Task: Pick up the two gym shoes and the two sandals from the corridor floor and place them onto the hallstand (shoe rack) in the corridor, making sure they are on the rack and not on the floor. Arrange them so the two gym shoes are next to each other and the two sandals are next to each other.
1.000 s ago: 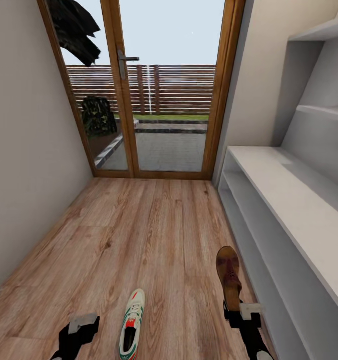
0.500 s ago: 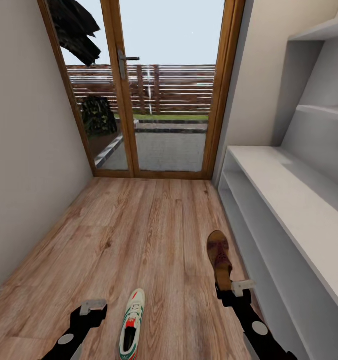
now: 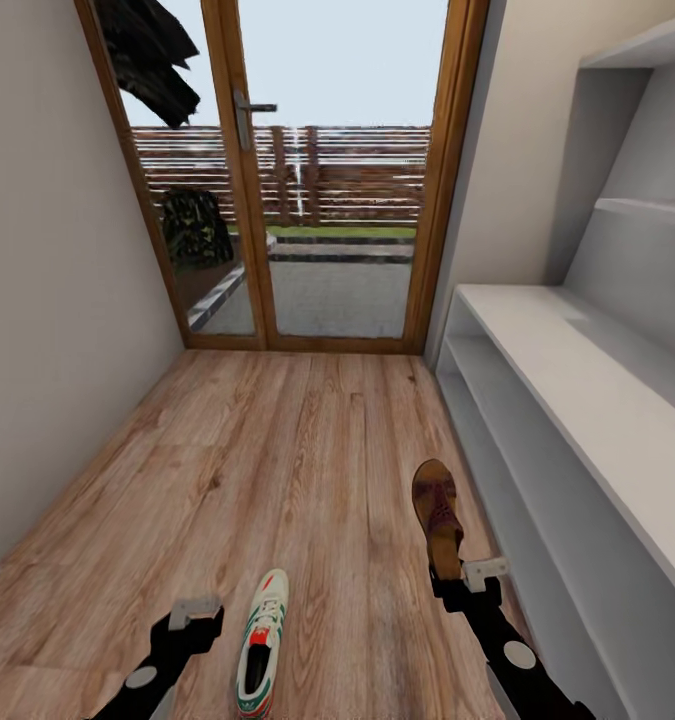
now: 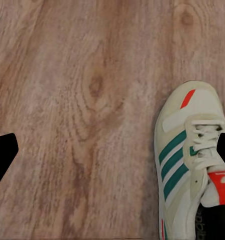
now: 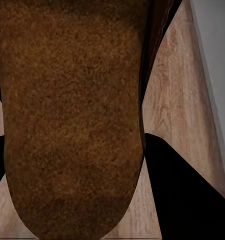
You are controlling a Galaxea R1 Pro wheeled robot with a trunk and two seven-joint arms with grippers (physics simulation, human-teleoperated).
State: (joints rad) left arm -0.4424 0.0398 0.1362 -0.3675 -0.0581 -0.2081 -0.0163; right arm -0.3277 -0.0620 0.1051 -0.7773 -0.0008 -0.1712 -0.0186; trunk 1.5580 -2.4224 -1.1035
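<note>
While my right pincer (image 3: 457, 580) clamps heel of sandal (image 3: 437, 515), sandal has swung left, off floor (image 3: 307, 440) since a second ago: ready for hallstand (image 3: 577, 380). Left pincer (image 3: 192, 622) spread, empty, beside gym shoe (image 3: 260, 640). Left wrist view adds green stripes; right wrist view, tan insole between jaws.

I'm seeing open floor (image 3: 277, 450) ahead to the door (image 3: 327, 200) — the wall (image 3: 47, 300) is closing my left, the rack (image 3: 577, 400) my right. A sneaker (image 3: 260, 645) is lying between my arms — rack shelves are standing bare.
</note>
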